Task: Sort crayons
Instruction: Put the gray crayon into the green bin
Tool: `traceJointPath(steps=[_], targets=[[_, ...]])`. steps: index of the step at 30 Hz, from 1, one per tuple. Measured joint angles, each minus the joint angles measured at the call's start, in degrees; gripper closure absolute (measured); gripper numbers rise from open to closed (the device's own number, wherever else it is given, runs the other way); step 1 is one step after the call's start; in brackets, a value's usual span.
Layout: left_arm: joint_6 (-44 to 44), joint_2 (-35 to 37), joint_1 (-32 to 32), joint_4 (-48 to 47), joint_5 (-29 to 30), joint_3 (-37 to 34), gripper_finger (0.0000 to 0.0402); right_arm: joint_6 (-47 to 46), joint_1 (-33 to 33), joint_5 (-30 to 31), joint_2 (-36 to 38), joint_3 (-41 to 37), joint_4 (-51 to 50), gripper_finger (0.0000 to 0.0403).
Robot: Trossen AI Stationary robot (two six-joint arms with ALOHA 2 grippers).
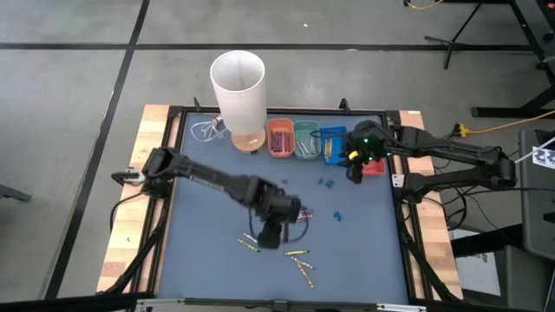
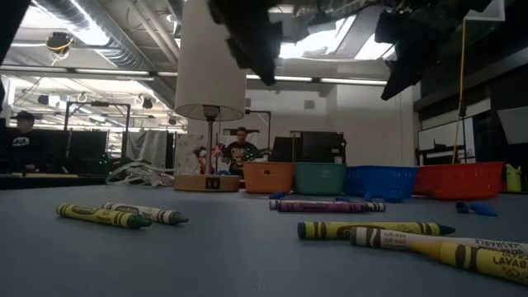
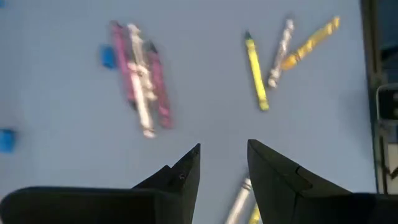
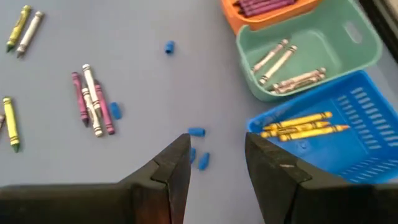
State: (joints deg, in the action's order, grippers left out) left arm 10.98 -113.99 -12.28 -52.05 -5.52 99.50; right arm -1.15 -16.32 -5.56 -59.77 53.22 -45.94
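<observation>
I've got crayons in two places: sorted ones in the trays at the back of the mat, loose ones on the blue mat toward the front. Orange tray holds purple ones lying roughly along its length. Green tray holds pale ones, two as a slanted pair, another couple lying crosswise near them. Blue tray has yellow crayons side by side, long axes parallel, along the tray. Red tray sits at the end of the row; can't see its contents. Loose stock: a purple-and-pale cluster of three or four lying parallel and touching, close to my left gripper; a yellow crayon beside a pale one and an orange-yellow one, the three fanning apart at one end. Another yellow/pale pair lies flat near the mat's front left, and more yellow ones sit near the front centre, angled differently. Small blue bits scattered mid-mat, just ahead of the right gripper. Left gripper hangs above the mat centre, fingers apart, nothing between them. Right gripper is up near the blue and red trays, fingers also apart and empty. Tall white cylinder stands at the row's left end.
</observation>
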Motion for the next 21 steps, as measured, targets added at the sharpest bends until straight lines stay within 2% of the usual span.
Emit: traceJointPath(steps=[5, 7, 11, 15, 21], targets=[[2.0, -0.3, -6.5, -0.5, 9.2, 0.0, 0.0285, 0.0, 2.5, 0.1, -0.2, -1.1, 2.3, 0.0252], [2.0, -0.5, -8.4, -1.8, 10.7, -0.1, 0.0285, 0.0, 3.2, 0.1, -0.2, -1.3, 2.8, 0.0252], [3.8, -1.0, -10.9, -2.2, 10.7, -2.1, 0.0285, 0.0, 4.4, 0.1, -0.4, -1.3, 3.0, 0.0252], [5.5, -1.1, -11.9, -1.3, 10.6, -7.1, 0.0285, 0.0, 4.8, 0.2, -0.4, -1.3, 3.1, 0.0252], [5.5, -1.1, -11.3, -0.5, 6.9, -14.3, 0.0285, 0.0, 4.8, 0.6, -0.4, -1.3, 3.1, 0.0252]])
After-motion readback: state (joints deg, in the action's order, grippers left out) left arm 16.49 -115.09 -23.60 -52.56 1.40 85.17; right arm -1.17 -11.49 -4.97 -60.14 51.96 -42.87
